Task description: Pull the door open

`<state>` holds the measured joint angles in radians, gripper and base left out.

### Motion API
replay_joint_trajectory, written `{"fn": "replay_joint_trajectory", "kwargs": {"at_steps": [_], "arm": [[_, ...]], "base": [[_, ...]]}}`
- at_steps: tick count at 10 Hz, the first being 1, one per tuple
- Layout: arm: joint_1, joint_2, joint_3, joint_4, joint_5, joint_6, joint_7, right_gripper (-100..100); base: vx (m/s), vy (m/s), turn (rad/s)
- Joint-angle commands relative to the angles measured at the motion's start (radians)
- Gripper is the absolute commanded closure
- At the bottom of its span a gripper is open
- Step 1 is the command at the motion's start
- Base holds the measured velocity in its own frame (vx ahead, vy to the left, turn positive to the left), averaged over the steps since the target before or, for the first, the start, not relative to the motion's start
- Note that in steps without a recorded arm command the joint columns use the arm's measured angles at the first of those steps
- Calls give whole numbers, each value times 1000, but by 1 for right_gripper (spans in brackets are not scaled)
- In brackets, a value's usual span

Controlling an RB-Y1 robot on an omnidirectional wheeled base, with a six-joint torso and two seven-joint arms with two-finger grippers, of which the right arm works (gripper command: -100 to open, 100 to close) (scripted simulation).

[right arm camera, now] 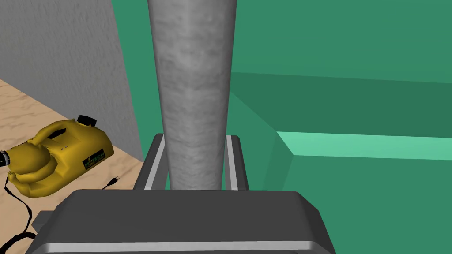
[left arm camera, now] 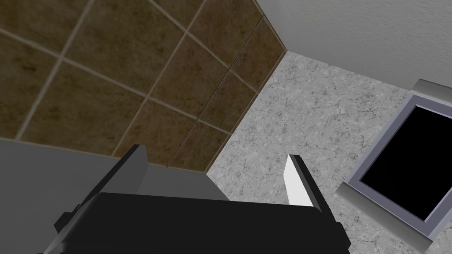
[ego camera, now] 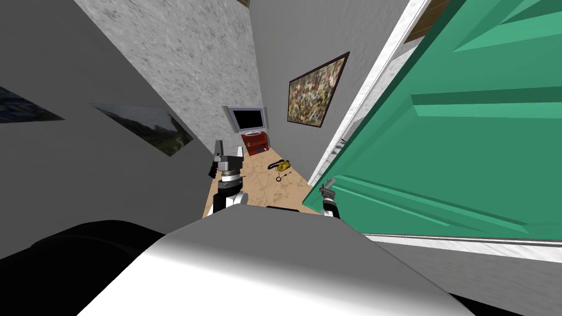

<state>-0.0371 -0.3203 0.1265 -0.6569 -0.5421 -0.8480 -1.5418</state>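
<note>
Handle [right arm camera: 194, 66] clamped in right gripper [right arm camera: 194, 140], green door [right arm camera: 353, 44] just behind it.

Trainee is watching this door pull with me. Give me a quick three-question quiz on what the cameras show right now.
1. True or false: the right gripper is shut on the grey door handle of the green door.
2. What lies on the floor near the door's edge? A) a yellow corded machine B) a blue bucket C) a white stool
3. In one word, how do the left gripper's fingers stand?
Key: 1 true; 2 A; 3 open.
</note>
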Motion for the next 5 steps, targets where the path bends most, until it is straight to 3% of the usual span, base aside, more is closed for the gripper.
{"fn": "replay_joint_trajectory", "kwargs": {"at_steps": [1,3,4,5], "arm": [[6,-9,17,-12,10,-3,-17,100],[11,-21,39,-20,22,-6,-37,100],[8,-16,33,-13,18,-2,-31,100],[17,-27,54,-18,29,-8,-49,100]], "base": [[-220,-26,68],[-230,-16,70],[-94,6,16],[-136,-21,60]]}}
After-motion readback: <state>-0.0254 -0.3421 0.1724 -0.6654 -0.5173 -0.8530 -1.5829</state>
